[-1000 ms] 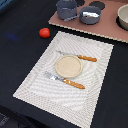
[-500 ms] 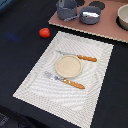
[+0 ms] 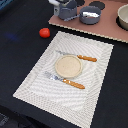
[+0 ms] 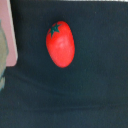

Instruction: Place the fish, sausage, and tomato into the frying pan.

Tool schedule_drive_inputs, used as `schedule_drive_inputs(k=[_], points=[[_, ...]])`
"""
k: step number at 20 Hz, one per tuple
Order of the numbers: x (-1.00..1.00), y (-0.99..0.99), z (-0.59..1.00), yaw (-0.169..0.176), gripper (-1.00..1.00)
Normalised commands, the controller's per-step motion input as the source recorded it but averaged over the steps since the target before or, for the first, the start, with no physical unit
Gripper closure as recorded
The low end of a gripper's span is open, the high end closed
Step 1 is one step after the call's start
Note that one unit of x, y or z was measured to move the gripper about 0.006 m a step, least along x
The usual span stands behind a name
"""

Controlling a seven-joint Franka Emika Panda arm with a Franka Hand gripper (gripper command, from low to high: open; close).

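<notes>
Tomato [image 4: 60, 44] sits square under the wrist camera, long axis slightly tilted; gripper state can't tell, fingers unseen.

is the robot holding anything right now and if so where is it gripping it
Nothing is held. The tomato lies free on the dark table, with no fingers touching it; the gripper itself isn't clearly visible.

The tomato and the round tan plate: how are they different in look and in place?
The tomato is bright red and egg-shaped, with a green star on top in the wrist view; the plate is tan, flat and wider. The tomato lies on the dark table, off the striped mat; the plate sits on that mat between two orange-handled pieces of cutlery. Only the plate looks round from above.
</notes>
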Motion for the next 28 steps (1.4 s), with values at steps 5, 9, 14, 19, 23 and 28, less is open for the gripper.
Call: schedule_drive_inputs(k=[5,9,14,19,23,28], points=[[-0.94,-0.18,-0.35,0.033,-1.0],[-0.64,-0.01,-0.29,0.073,-1.0],[-0.48,-0.11,-0.29,0.079,-1.0],[-0.41,-0.13,-0.4,0.055,-1.0],[-0.65,-0.15,-0.48,0.059,-1.0],[-0.6,0.0,-0.37,0.065,-1.0]])
